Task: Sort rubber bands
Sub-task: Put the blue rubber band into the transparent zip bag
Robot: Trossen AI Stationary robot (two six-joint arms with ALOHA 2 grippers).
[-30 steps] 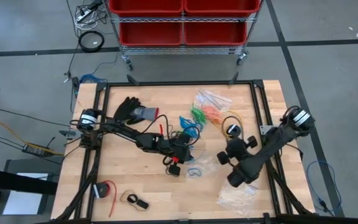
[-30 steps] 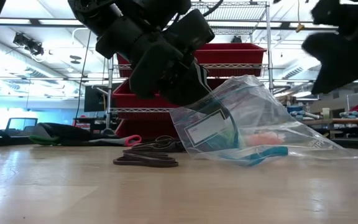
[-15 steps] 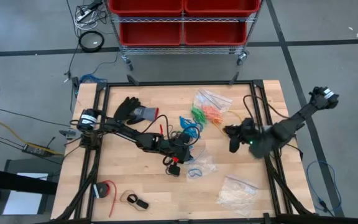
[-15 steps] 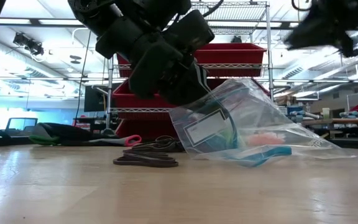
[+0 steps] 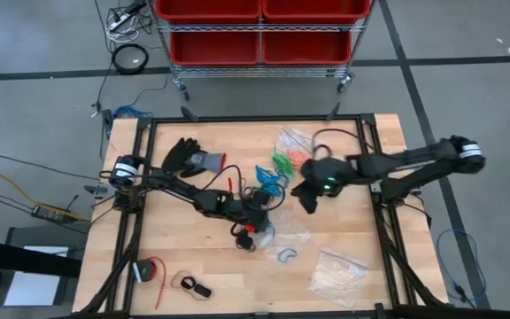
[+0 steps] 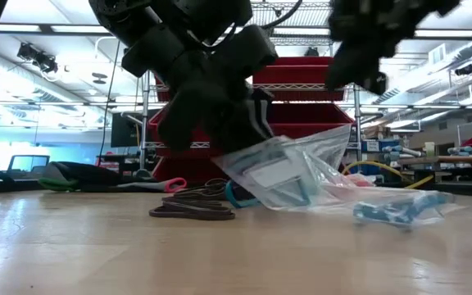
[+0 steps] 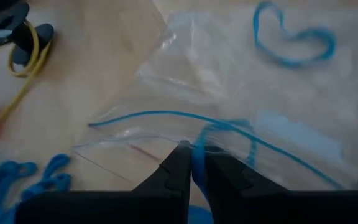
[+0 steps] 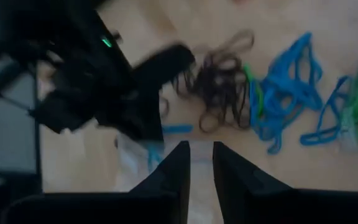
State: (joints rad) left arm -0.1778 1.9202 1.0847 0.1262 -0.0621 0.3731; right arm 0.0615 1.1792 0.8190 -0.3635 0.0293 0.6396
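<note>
Loose rubber bands lie in piles at mid-table: black (image 8: 219, 87), blue (image 5: 268, 177), green (image 5: 282, 162) and orange (image 5: 305, 162). My left gripper (image 5: 260, 218) is shut on a clear zip bag (image 5: 283, 232), which slopes down to the table. One blue band (image 5: 286, 255) lies at the bag's low end; whether it is inside I cannot tell. My right gripper (image 5: 305, 198) hangs in the air to the right of the blue pile. Its fingers stand a narrow gap apart with nothing between them. My left gripper pinches the bag's mouth edge by its blue zip line (image 7: 194, 149) between its two fingers. The fingers slant down from the table's left. That edge is lifted; the rest of the bag (image 6: 301, 176) sags slack onto the table.
A black and grey glove (image 5: 193, 158) lies far left. Another clear bag (image 5: 304, 140) sits behind the orange bands, and a bag of whitish pieces (image 5: 339, 275) lies near right. A yellow cable (image 7: 27, 59) runs by the piles. A red roll (image 5: 149, 270) sits near left.
My right gripper has risen from beside the bag and swung toward the far edge and the left, and is still moving; its arm now stretches out level. The bag in my left gripper has sagged lower and flatter, and the blue band has slid toward the near edge.
</note>
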